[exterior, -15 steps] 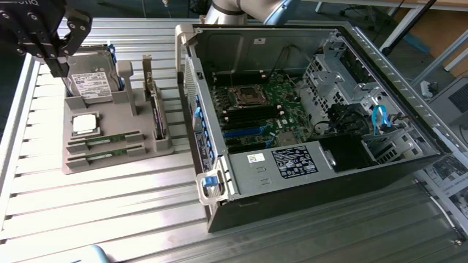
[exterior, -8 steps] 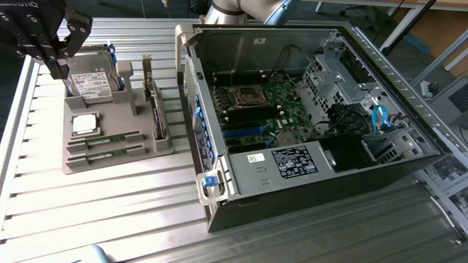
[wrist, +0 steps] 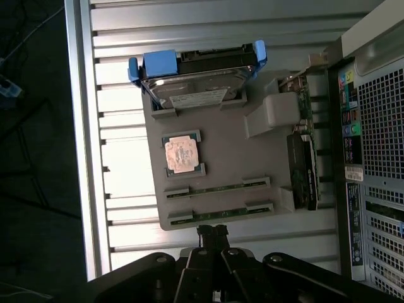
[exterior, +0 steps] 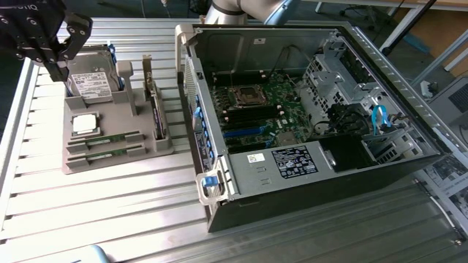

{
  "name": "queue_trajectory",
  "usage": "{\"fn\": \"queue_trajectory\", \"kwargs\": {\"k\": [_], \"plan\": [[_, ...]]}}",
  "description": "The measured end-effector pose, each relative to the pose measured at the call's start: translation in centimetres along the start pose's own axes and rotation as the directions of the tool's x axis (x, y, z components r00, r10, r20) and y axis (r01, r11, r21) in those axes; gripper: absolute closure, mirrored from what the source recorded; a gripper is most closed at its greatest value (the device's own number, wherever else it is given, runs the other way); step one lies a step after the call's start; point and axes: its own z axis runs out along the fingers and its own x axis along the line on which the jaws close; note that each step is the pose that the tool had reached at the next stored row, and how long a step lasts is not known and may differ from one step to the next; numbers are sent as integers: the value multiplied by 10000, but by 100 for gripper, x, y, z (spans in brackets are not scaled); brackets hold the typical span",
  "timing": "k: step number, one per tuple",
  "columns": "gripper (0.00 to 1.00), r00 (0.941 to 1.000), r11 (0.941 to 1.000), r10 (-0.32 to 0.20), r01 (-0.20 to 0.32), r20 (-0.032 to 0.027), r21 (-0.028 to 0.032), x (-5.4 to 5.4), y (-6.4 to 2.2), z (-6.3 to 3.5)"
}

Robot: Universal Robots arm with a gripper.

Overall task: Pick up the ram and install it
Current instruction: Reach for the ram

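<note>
The ram (exterior: 108, 140), two green sticks, sits slotted in the gray holder (exterior: 120, 121), at the end opposite the hard drive (exterior: 91, 85). The gripper (exterior: 57, 68), closed and empty, hangs near the holder's hard-drive end. A clean pickup likely needs the jaws opened and squared across one thin stick. The holder rests on a ribbed metal counter (exterior: 87, 208) beside an open computer case (exterior: 307, 192).

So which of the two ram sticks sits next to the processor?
The inner ram stick, directly beside the processor; the other ram stick lies along the holder's outer edge.
</note>
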Motion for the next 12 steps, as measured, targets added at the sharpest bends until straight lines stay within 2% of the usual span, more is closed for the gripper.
{"fn": "queue_trajectory", "kwargs": {"k": [12], "plan": [[89,10000,10000,-1,1,1,0,-28,-18,10]]}}
